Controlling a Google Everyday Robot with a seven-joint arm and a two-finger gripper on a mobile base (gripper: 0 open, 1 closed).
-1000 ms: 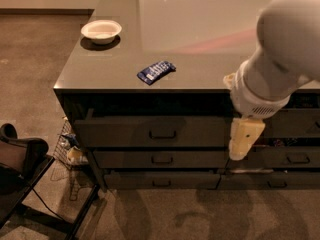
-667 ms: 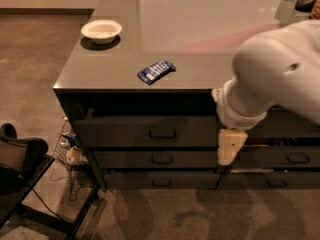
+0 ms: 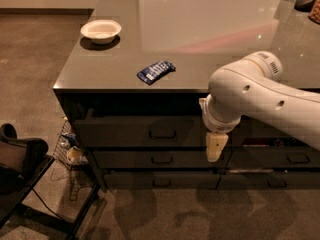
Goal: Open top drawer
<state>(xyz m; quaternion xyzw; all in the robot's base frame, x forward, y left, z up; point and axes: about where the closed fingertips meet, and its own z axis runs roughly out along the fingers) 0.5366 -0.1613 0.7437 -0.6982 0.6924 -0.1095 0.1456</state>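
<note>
Pincer (image 3: pixel 216 146) hangs off the end of the white arm (image 3: pixel 260 91), down in front of the drawer stack. It sits to the right of the top drawer's handle (image 3: pixel 162 134) and a little lower, about level with the seam under that drawer. It is fully open, and I see nothing held in it. The top drawer (image 3: pixel 120 131) is shut, its dark front sitting straight under the worktop (image 3: pixel 210 29) edge with the handle at its middle. My judgement is that the reach is unfinished: the pincer is near the handle but apart from it. The main risk is height. Right below the handle is the shallower drawer (image 3: pixel 125 159) with a look-alike bar, and a sideways move without a lift could take that one instead. Right of the handle is the other column of drawers (image 3: pixel 295 156), so a drift that way is just as bad. A shallow bite on so small a bar could slip off as I pull. The arm's bulk also hides the stretch right of the handle, so I would be judging contact half blind. The blue packet (image 3: pixel 156 71) and the bowl (image 3: pixel 101 30), up on the worktop above the handle, look out of harm's way.
</note>
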